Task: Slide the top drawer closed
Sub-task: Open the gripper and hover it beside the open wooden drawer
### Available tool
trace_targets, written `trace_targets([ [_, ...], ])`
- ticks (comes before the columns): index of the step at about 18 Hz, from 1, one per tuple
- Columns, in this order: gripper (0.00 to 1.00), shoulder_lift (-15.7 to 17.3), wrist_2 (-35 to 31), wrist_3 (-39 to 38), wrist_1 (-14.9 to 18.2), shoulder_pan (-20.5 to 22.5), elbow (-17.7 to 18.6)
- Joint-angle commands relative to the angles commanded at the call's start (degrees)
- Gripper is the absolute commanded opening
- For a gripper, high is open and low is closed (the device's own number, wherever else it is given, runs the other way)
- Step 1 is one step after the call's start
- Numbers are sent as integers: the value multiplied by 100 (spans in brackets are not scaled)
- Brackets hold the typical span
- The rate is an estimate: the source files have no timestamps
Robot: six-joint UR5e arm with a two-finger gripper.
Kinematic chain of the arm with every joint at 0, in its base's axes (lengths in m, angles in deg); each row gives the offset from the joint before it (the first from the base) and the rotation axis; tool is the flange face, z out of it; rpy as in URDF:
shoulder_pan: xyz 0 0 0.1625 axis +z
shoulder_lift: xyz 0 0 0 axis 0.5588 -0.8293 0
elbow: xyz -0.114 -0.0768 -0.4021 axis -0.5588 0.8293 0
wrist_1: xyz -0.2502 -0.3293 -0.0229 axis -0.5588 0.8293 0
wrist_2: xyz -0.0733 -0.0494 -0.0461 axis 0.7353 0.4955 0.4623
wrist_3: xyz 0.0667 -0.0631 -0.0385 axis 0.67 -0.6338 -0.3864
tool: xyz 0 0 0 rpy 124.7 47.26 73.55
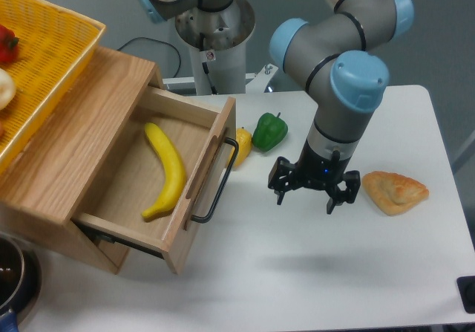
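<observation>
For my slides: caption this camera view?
Gripper hovers beside the open top drawer holding a banana.

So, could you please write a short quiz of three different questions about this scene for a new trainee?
1. True or false: the drawer is already shut.
2. What lies inside the drawer? A) a green pepper B) a banana C) a pastry
3. Fill in: the gripper hovers over the table between the drawer's handle and the ______.

Key
1. False. It stands pulled out, its inside open to view.
2. B. The banana lies in it; the pepper and the pastry are on the table.
3. Pastry. The gripper touches neither, and its fingers are spread with nothing between them.
</observation>
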Motion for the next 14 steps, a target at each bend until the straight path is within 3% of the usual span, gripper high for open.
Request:
trace_targets([
  [5, 60, 97, 378, 61, -9, 61, 0],
  [14, 34, 264, -246, 615, 17, 70, -53],
])
